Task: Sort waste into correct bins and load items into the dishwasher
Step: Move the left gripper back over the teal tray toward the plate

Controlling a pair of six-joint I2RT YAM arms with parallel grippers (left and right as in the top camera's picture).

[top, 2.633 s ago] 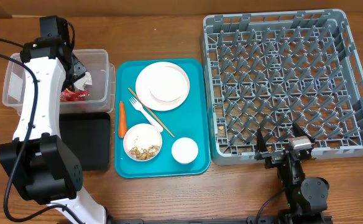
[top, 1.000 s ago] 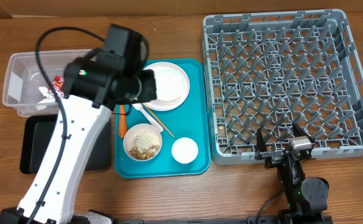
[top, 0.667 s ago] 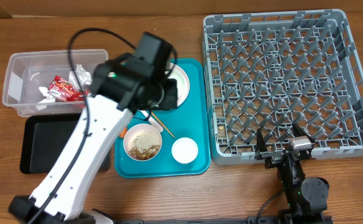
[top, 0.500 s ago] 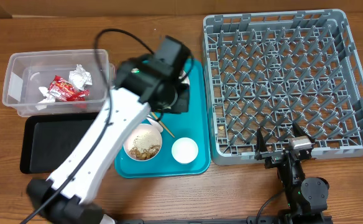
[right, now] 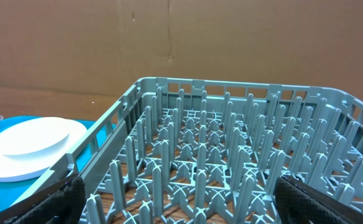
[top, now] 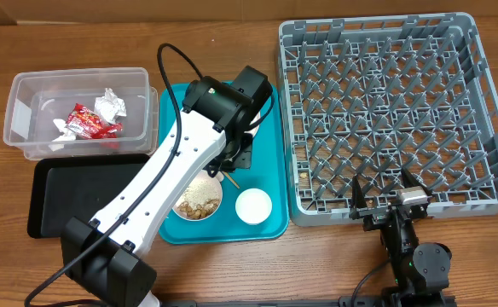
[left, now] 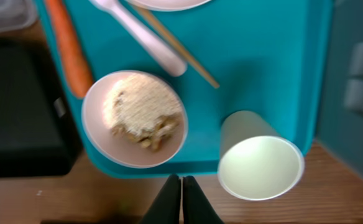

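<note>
The left arm (top: 176, 166) reaches across the teal tray (top: 270, 162), with the left gripper (left: 181, 183) pinched fully closed and empty, hanging above the tray's middle. Just near of its fingertips sits the bowl (left: 135, 118) of rice and nut scraps, and to the right of that the cup (left: 260, 165) stands upright. The carrot (left: 69, 46) lies along the tray's left side, touching the bowl's rim. The fork (left: 141, 34) and chopstick (left: 180, 50) lie side by side on the far side of the bowl, and the plate (right: 26, 146) is at the tray's far end.

At far left the tub (top: 19, 85) holds the wrapper (top: 91, 122) and the paper wads (top: 110, 105). The black tray (top: 70, 192) lies just near of it, partly under the arm.

The rack (top: 385, 102) fills the right side of the table. The right gripper (top: 381, 196) rests at the rack's near edge, its fingers spread wide with nothing between them.
</note>
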